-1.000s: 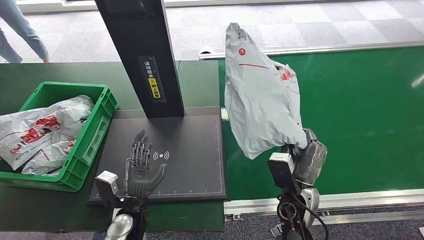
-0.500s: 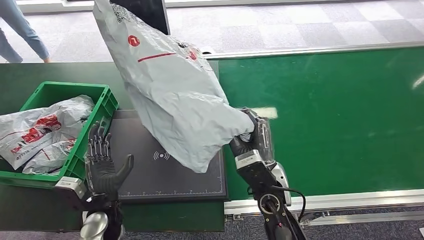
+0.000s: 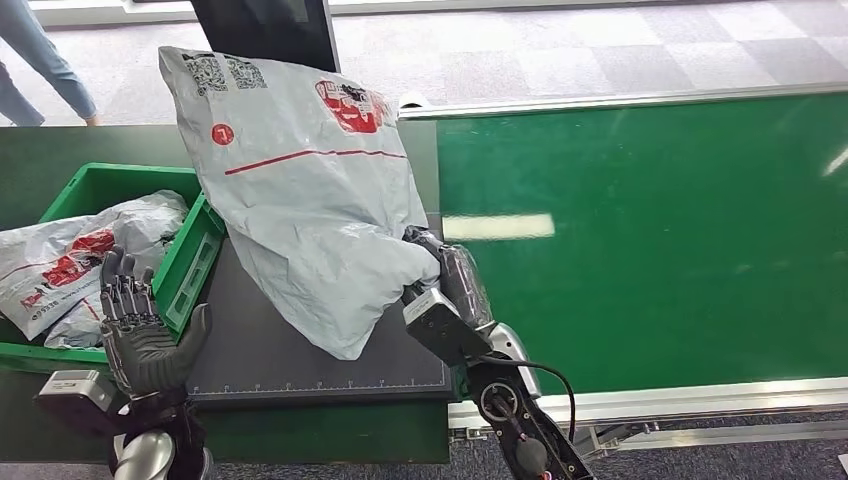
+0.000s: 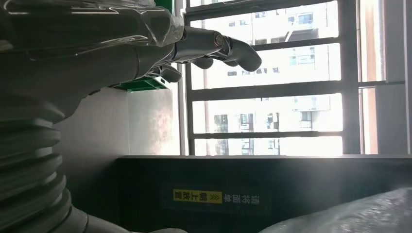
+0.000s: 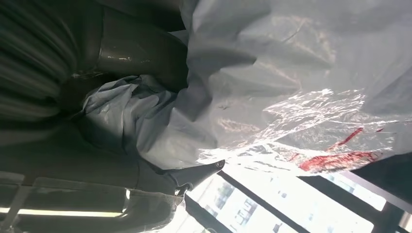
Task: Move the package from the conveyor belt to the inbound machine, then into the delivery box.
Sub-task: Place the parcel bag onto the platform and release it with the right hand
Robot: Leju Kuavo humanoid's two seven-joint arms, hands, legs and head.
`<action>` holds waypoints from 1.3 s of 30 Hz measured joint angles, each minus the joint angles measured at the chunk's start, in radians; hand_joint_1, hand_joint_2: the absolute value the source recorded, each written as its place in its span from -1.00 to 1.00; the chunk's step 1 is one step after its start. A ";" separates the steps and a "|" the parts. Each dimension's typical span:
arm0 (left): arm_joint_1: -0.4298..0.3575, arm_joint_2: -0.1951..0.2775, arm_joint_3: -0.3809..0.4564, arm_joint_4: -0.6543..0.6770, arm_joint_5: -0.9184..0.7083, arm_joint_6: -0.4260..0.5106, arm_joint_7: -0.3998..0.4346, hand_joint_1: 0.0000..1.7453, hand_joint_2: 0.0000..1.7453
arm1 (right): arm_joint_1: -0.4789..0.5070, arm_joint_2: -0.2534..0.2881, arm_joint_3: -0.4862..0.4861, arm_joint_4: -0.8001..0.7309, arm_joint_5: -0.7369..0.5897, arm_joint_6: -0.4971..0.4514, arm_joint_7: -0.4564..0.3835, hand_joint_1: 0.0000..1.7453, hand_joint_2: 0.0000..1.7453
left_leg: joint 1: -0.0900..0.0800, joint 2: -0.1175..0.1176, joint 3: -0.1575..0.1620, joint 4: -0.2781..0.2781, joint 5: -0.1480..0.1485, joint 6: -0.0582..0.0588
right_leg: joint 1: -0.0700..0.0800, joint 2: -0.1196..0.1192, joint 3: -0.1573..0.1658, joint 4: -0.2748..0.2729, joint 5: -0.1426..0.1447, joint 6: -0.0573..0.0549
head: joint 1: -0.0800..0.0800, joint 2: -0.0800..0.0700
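A large grey plastic package (image 3: 300, 190) with red print hangs over the black pad of the inbound machine (image 3: 300, 375), leaning toward the machine's black post (image 3: 265, 30). My right hand (image 3: 445, 280) grips its lower right corner, and the right wrist view shows crumpled grey package film (image 5: 272, 82) against my thumb (image 5: 141, 53). My left hand (image 3: 140, 335) is raised, fingers spread, holding nothing, at the pad's front left corner beside the green delivery box (image 3: 190, 265). In the left wrist view the left hand's fingers (image 4: 214, 46) stretch out freely.
The green conveyor belt (image 3: 680, 230) lies to the right with a metal rail (image 3: 650, 400) along its front edge. Grey packages (image 3: 75, 260) lie in the green box. A person's leg (image 3: 35, 60) stands at the far left on the floor.
My right hand has swung the package further left, from above the belt to over the pad. The left hand has drawn back left, off the pad toward the box.
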State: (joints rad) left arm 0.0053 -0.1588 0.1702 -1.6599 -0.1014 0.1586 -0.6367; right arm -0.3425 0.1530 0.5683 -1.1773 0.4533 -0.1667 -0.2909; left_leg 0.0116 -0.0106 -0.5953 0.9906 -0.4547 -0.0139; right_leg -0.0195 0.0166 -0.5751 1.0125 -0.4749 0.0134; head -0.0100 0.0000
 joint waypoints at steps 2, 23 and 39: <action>0.001 0.000 0.009 -0.006 -0.004 0.000 0.001 -1.00 1.00 | -0.005 0.000 0.008 0.018 0.003 0.020 0.029 1.00 1.00 | 0.000 0.000 0.000 0.000 0.000 0.000 | 0.000 0.000 0.000 0.000 0.000 0.000 | 0.000 0.000; 0.002 0.000 0.047 -0.030 -0.035 -0.007 0.017 -1.00 1.00 | -0.013 0.008 0.028 0.063 -0.012 0.064 0.087 -1.00 -1.00 | 0.000 0.000 0.000 0.000 0.000 0.000 | 0.000 0.000 0.000 0.000 0.000 0.000 | 0.000 0.000; 0.007 0.000 0.051 -0.037 -0.037 -0.007 0.018 -1.00 1.00 | -0.012 0.008 0.026 0.063 -0.031 0.087 0.083 -1.00 -1.00 | 0.000 0.000 0.000 0.000 0.000 0.000 | 0.000 0.000 0.000 0.000 0.000 0.000 | 0.000 0.000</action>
State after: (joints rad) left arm 0.0121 -0.1591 0.2216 -1.6968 -0.1389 0.1518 -0.6191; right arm -0.3548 0.1610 0.5947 -1.1140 0.4219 -0.0801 -0.2075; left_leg 0.0116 -0.0106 -0.5953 0.9906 -0.4547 -0.0139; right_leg -0.0195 0.0166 -0.5754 1.0125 -0.4749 0.0135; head -0.0098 0.0000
